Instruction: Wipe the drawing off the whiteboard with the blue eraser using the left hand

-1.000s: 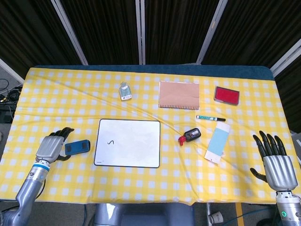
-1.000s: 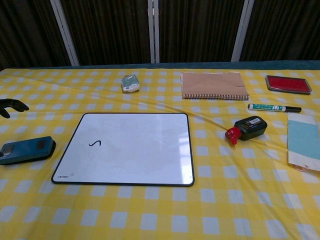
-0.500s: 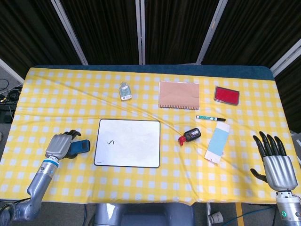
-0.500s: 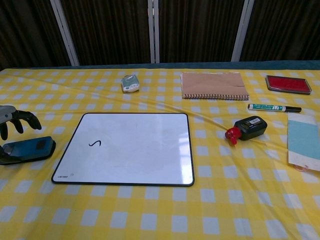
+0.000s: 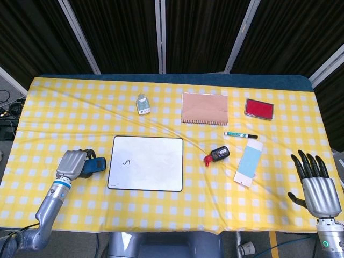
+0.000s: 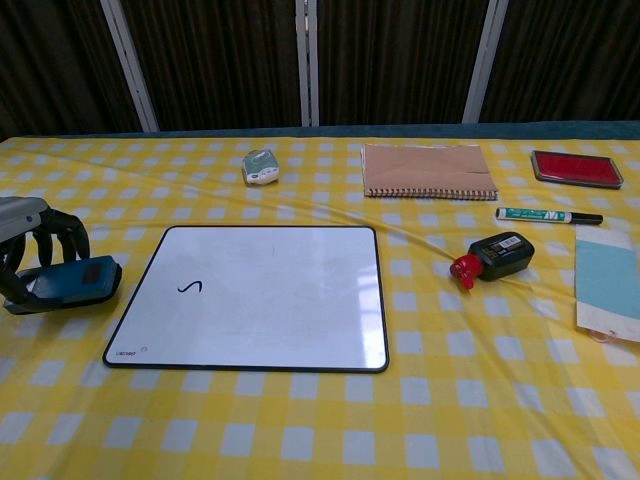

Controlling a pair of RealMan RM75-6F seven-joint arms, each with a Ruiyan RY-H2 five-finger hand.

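The blue eraser lies just left of the whiteboard. My left hand is curled over the eraser's left end, fingers arched across its top and thumb against its near side, gripping it. A small black squiggle is drawn on the board's left half; the remaining surface is white. At the table's right front corner, my right hand hovers open with its fingers spread, far from the board, and shows only in the head view.
Behind the board are a small green-white object and a brown notebook. To the right lie a red pad, a green marker, a black bottle with red cap and a blue sheet.
My left hand moved right from beside the eraser onto it and closed its fingers around it. The eraser shifted slightly toward the whiteboard. The right hand stayed put.
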